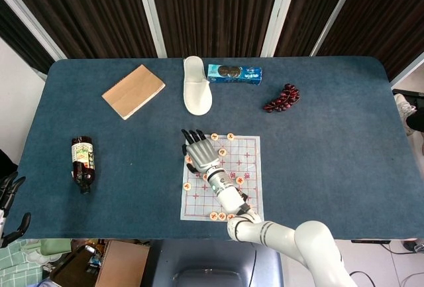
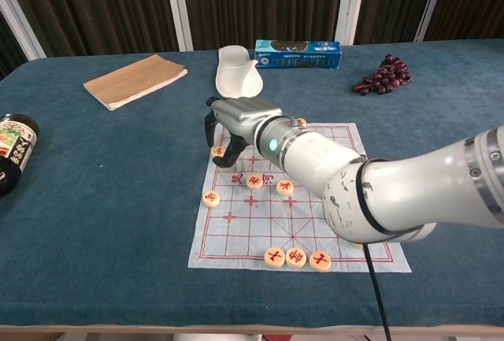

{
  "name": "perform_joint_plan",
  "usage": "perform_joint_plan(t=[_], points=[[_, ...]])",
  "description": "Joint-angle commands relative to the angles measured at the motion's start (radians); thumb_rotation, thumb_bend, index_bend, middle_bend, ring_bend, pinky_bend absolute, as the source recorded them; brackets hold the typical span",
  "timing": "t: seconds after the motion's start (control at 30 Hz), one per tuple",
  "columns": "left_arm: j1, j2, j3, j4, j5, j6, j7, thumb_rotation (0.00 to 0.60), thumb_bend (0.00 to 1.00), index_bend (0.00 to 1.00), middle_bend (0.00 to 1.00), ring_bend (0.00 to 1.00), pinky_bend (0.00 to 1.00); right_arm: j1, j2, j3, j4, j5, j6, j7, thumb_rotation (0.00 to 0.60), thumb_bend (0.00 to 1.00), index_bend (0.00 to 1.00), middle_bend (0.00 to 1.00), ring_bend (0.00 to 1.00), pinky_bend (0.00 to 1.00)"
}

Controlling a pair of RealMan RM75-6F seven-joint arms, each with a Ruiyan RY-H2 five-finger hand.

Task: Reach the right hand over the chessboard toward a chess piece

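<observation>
The paper chessboard [image 1: 250, 168] [image 2: 315, 223] lies at the table's near middle, with round wooden pieces scattered on it. My right hand [image 1: 201, 151] [image 2: 240, 115] hangs over the board's far left corner, palm down, its dark fingers [image 2: 211, 124] spread and curved downward with nothing in them. One piece [image 2: 218, 152] [image 1: 187, 160] lies on the board edge right under those fingers, beside the thumb; I see no contact. Other pieces [image 2: 254, 181] lie nearer. My left hand [image 1: 9, 194] shows only as dark, spread fingers at the head view's lower left edge.
Behind the board are a white slipper [image 1: 196, 85] [image 2: 236, 73], a blue biscuit box [image 1: 234, 73] [image 2: 298, 53] and dark grapes [image 1: 283, 97] [image 2: 384, 75]. A brown notebook [image 1: 133, 91] [image 2: 134, 79] sits at the far left and a bottle [image 1: 82, 161] [image 2: 12, 148] lies at the left.
</observation>
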Motion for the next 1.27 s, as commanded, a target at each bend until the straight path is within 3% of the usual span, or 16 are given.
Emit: perform_joint_plan(t=[0.03, 0.2, 0.33, 0.43, 0.53, 0.6, 0.67, 0.77, 0.87, 0.97, 1.07, 1.27], points=[[0.0, 0.0, 0.0, 0.001, 0.001, 0.0, -0.001, 0.6, 0.45, 0.0, 0.0, 0.0, 0.02, -0.002, 0.004, -0.002, -0.006, 0.007, -0.001, -0.011, 0.6, 0.48, 0.49, 0.06, 0.0, 0.0], [0.001, 0.0, 0.0, 0.002, 0.004, 0.005, -0.003, 0.6, 0.45, 0.0, 0.0, 0.0, 0.02, -0.005, 0.013, -0.001, -0.023, 0.008, -0.002, -0.01, 0.6, 0.48, 0.42, 0.03, 0.0, 0.0], [0.004, 0.003, 0.0, 0.008, 0.008, 0.014, -0.013, 0.6, 0.45, 0.0, 0.0, 0.0, 0.02, -0.094, 0.155, -0.046, -0.259, -0.068, 0.105, 0.002, 0.6, 0.48, 0.3, 0.0, 0.0, 0.0], [0.009, 0.003, 0.001, 0.009, 0.016, 0.027, -0.015, 0.6, 0.45, 0.0, 0.0, 0.0, 0.02, -0.207, 0.329, -0.109, -0.526, -0.14, 0.228, -0.018, 0.6, 0.48, 0.17, 0.0, 0.0, 0.0], [0.014, 0.002, 0.004, 0.008, 0.027, 0.042, -0.008, 0.6, 0.45, 0.0, 0.0, 0.0, 0.02, -0.348, 0.563, -0.205, -0.841, -0.182, 0.343, -0.075, 0.6, 0.48, 0.03, 0.0, 0.0, 0.0], [0.018, -0.001, 0.005, 0.004, 0.032, 0.051, 0.002, 0.6, 0.45, 0.0, 0.0, 0.0, 0.02, -0.452, 0.741, -0.293, -1.035, -0.234, 0.433, -0.104, 0.6, 0.46, 0.0, 0.0, 0.0, 0.0], [0.023, -0.005, 0.005, 0.0, 0.036, 0.059, 0.02, 0.6, 0.45, 0.0, 0.0, 0.0, 0.02, -0.568, 0.885, -0.397, -1.134, -0.335, 0.558, -0.105, 0.6, 0.43, 0.0, 0.0, 0.0, 0.0], [0.028, -0.016, 0.006, -0.004, 0.05, 0.073, 0.054, 0.6, 0.45, 0.0, 0.0, 0.0, 0.01, -0.747, 1.007, -0.54, -1.138, -0.461, 0.745, -0.029, 0.6, 0.37, 0.0, 0.0, 0.0, 0.0], [0.028, -0.027, 0.009, -0.006, 0.062, 0.076, 0.083, 0.6, 0.45, 0.0, 0.0, 0.0, 0.01, -0.89, 1.027, -0.618, -1.034, -0.523, 0.881, 0.127, 0.6, 0.36, 0.0, 0.0, 0.0, 0.0], [0.025, -0.041, 0.016, -0.005, 0.084, 0.073, 0.114, 0.6, 0.44, 0.0, 0.0, 0.0, 0.01, -0.993, 0.962, -0.618, -0.847, -0.496, 0.94, 0.331, 0.6, 0.36, 0.0, 0.0, 0.0, 0.0], [0.024, -0.049, 0.023, -0.014, 0.091, 0.063, 0.151, 0.6, 0.45, 0.0, 0.0, 0.0, 0.01, -1.006, 0.972, -0.616, -0.793, -0.531, 0.936, 0.39, 0.6, 0.36, 0.0, 0.0, 0.0, 0.0], [0.021, -0.037, 0.028, -0.042, 0.065, 0.026, 0.174, 0.6, 0.45, 0.0, 0.0, 0.0, 0.01, -1.062, 0.95, -0.6, -0.772, -0.619, 1.017, 0.343, 0.6, 0.36, 0.0, 0.0, 0.0, 0.0]])
